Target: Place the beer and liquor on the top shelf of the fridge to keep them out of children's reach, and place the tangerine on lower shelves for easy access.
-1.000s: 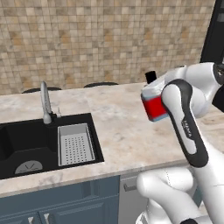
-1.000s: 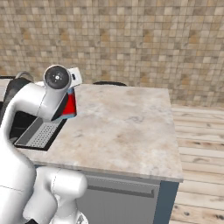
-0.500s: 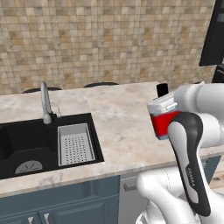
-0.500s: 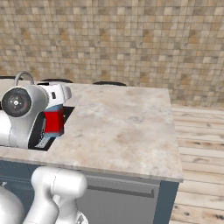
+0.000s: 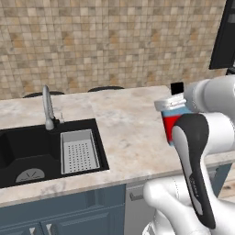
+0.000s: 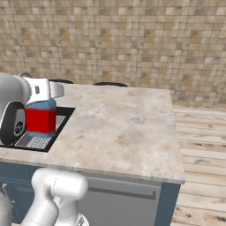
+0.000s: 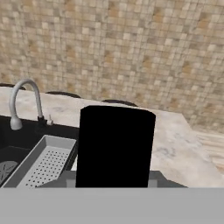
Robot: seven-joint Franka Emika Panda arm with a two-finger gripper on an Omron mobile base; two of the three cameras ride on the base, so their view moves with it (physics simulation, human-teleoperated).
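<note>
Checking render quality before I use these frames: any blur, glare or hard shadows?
Left base view: sharp, flat even light, no glare; the liquor shows crisp. Right base view: equally sharp, counter evenly lit, only faint shading. Hand view: wall sharp, but the cap is a featureless black block, close to the lens.

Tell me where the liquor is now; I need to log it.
The liquor is held upright in the gripper above the counter, right of the sink; it sits left in the right base view.
</note>
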